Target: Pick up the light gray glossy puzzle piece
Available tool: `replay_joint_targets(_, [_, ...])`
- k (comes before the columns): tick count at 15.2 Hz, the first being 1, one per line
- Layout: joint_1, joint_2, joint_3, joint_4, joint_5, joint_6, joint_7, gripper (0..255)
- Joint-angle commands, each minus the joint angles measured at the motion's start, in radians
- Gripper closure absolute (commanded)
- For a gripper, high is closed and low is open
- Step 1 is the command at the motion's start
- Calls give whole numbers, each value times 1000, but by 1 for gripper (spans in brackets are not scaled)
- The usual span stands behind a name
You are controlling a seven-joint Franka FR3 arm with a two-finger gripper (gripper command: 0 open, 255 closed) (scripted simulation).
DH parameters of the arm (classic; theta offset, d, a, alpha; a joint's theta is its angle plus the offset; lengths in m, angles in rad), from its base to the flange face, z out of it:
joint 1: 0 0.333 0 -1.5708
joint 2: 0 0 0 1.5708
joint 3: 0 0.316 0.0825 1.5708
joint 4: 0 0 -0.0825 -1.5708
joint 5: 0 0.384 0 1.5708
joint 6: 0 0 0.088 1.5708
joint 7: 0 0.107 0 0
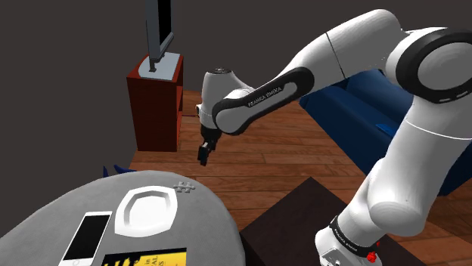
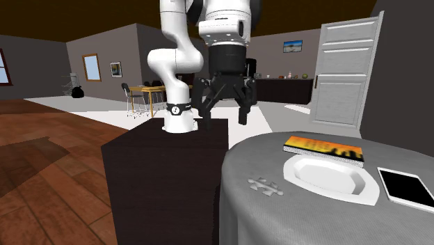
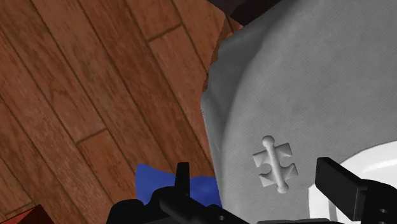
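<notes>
The light grey puzzle piece [image 1: 184, 186] lies flat near the rim of the round grey table [image 1: 45, 219], just beyond the white plate [image 1: 146, 211]. In the second exterior view the puzzle piece [image 2: 265, 185] sits left of the plate [image 2: 327, 177]. My black gripper [image 1: 204, 153] hangs open well above the table's rim, higher than the piece and a little off to its side. Seen from the second exterior view, the gripper [image 2: 224, 106] has its fingers spread with nothing between them. In the wrist view the piece [image 3: 275, 163] shows ahead between the fingers [image 3: 337, 181] of the gripper [image 3: 261, 184].
A white phone [image 1: 85, 238] and a yellow-and-black book [image 1: 144, 261] lie on the table past the plate. The dark stand [image 2: 160, 167] is close beside the table. A blue sofa [image 1: 363, 102], a red-brown cabinet [image 1: 157, 106] with a screen, and wooden floor [image 3: 95, 95] surround them.
</notes>
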Motion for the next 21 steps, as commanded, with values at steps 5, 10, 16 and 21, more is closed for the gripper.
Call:
replay_joint_targets(5, [63, 202, 20, 117, -81, 72, 11, 0])
replay_joint_targets(10, [108, 324, 20, 198, -130, 105, 15, 0])
replay_joint_targets(16, [121, 388, 2, 204, -154, 162, 31, 0])
replay_joint_targets(21, [123, 396, -1, 205, -156, 168, 33, 255])
